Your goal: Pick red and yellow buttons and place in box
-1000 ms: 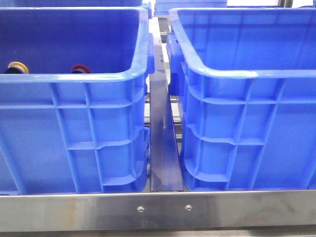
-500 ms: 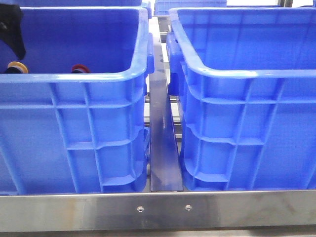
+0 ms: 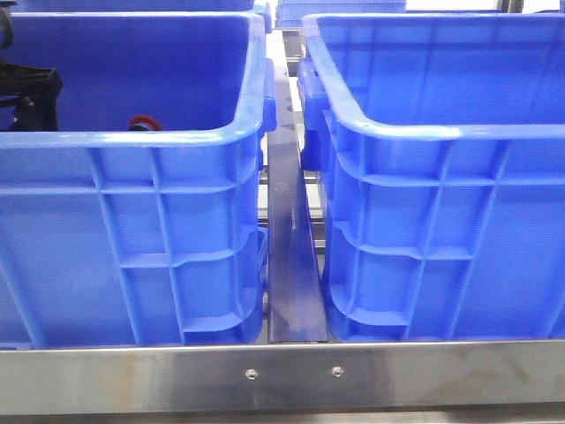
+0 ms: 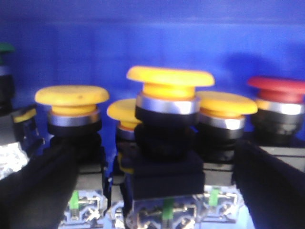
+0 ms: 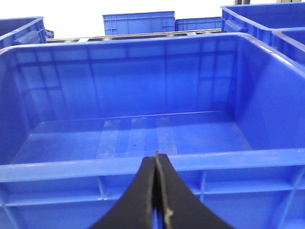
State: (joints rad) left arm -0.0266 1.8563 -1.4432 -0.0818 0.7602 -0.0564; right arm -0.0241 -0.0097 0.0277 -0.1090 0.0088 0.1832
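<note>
Only wrist view, yellow button (image 4: 164,102) between left gripper (image 4: 157,191)

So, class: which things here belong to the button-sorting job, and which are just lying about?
Job:
yellow buttons
red button
left crate
right crate
left pincer

Lying about:
green-capped button
far crates
metal rail

Yellow buttons (image 4: 164,83) and a red button (image 4: 279,88) have dark bodies; the crates (image 3: 424,177) are blue.

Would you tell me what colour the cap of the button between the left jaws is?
Yellow cap, clearest in the left wrist view.
</note>
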